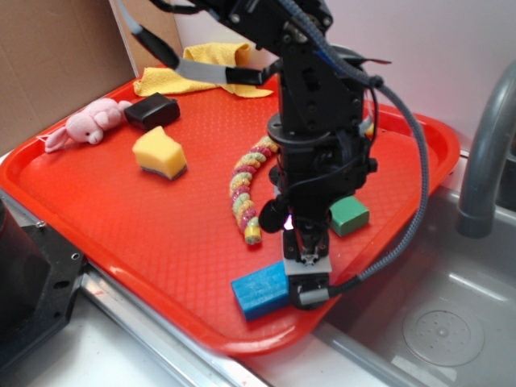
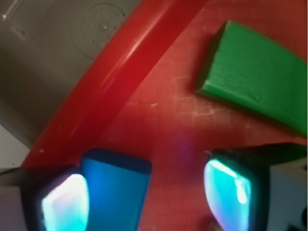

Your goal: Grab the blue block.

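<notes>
The blue block [image 1: 260, 289] lies on the red tray [image 1: 161, 218] near its front rim. My gripper [image 1: 306, 278] hangs right over the block's right end, low to the tray. In the wrist view the blue block [image 2: 113, 192] stands between my open jaws, pressed close to the left fingertip [image 2: 65, 204], with a wide gap of bare tray before the right fingertip [image 2: 226, 195]. The gripper [image 2: 144, 199] is open and holds nothing.
A green block [image 1: 349, 214] [image 2: 260, 79] lies just behind the gripper. A multicoloured candy rope [image 1: 246, 189], yellow sponge wedge [image 1: 159, 152], black block [image 1: 151, 110], pink plush [image 1: 85, 123] and yellow cloth [image 1: 201, 68] lie farther back. The sink [image 1: 439, 322] and faucet [image 1: 484, 145] are right.
</notes>
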Controlling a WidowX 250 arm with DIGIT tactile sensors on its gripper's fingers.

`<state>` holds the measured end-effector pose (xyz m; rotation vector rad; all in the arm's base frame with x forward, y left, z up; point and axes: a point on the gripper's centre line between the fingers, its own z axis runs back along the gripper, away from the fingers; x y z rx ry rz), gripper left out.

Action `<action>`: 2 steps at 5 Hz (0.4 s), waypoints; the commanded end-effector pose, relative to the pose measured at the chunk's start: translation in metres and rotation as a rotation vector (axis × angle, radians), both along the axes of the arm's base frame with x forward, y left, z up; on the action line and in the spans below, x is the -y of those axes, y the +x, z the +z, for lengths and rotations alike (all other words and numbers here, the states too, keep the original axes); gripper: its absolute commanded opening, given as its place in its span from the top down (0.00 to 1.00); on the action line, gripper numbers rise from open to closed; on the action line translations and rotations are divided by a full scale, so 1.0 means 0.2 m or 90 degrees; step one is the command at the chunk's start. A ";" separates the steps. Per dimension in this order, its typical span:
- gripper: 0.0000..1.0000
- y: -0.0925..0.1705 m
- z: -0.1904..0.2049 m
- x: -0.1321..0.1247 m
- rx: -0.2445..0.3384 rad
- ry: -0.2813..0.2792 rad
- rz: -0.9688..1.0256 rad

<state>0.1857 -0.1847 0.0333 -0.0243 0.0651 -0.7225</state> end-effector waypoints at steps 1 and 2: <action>0.00 -0.01 0.00 0.04 0.016 -0.014 -0.008; 0.00 -0.01 0.03 0.03 0.030 -0.017 -0.002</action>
